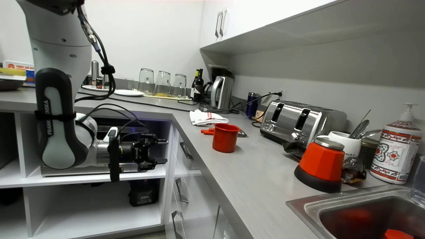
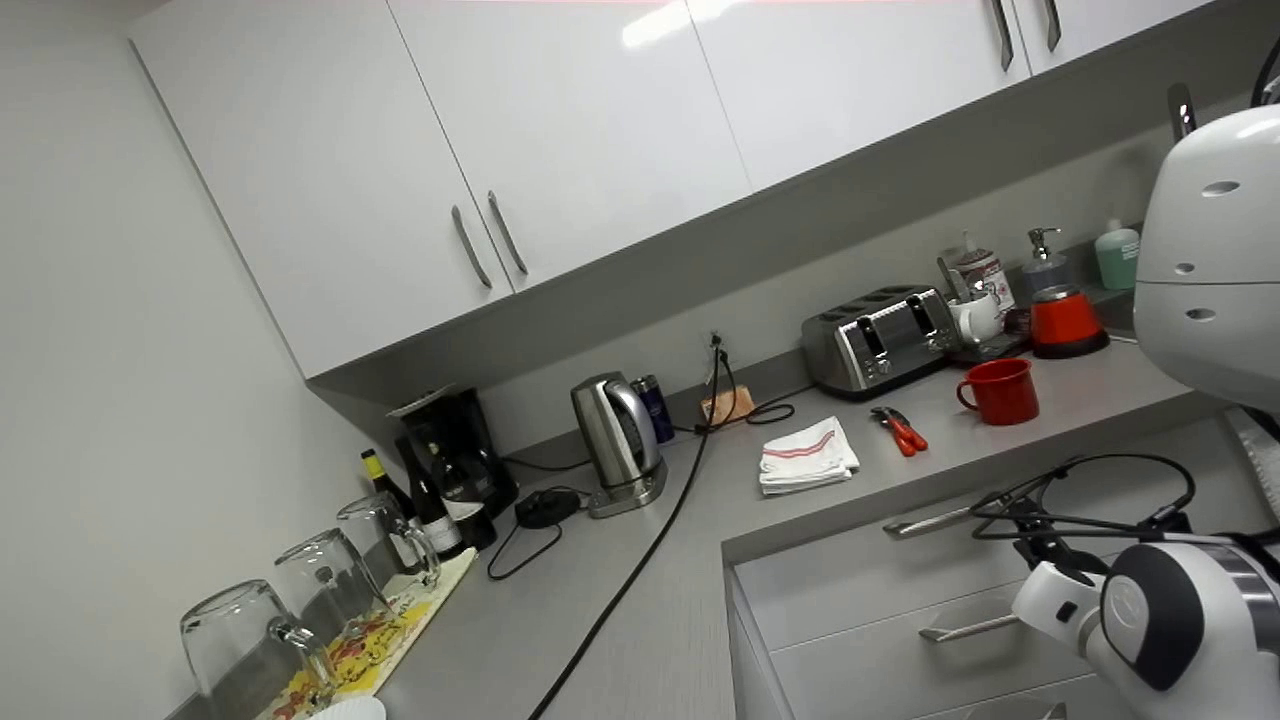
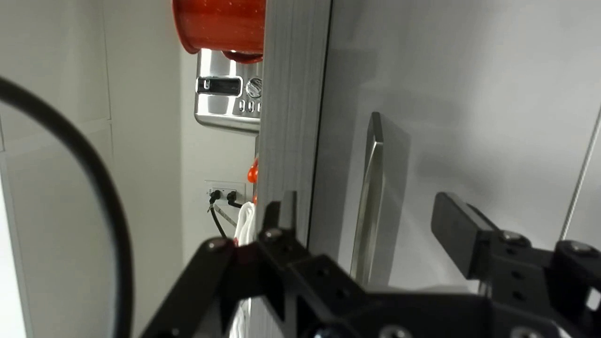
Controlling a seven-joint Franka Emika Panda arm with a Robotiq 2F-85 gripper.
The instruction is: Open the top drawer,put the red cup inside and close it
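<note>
The top drawer (image 1: 182, 163) is shut under the counter; it also shows in an exterior view (image 2: 830, 590) and the wrist view (image 3: 450, 112). Its silver bar handle (image 3: 368, 206) lies between my fingers in the wrist view, with space on both sides. My gripper (image 1: 162, 151) is open and empty, facing the drawer front; in the wrist view (image 3: 364, 206) both fingers are spread. In an exterior view it is mostly hidden behind the arm and cables. The red cup (image 1: 225, 139) stands upright on the counter above the drawer, also seen in an exterior view (image 2: 1003, 392) and the wrist view (image 3: 225, 23).
The grey counter edge (image 3: 296, 117) is close beside one finger. Red-handled tool (image 2: 902, 434), folded towel (image 2: 808, 458), toaster (image 2: 880, 340) and red-orange container (image 1: 322, 162) stand near the cup. A sink (image 1: 308, 205) lies further along. Lower drawers (image 2: 860, 670) sit below.
</note>
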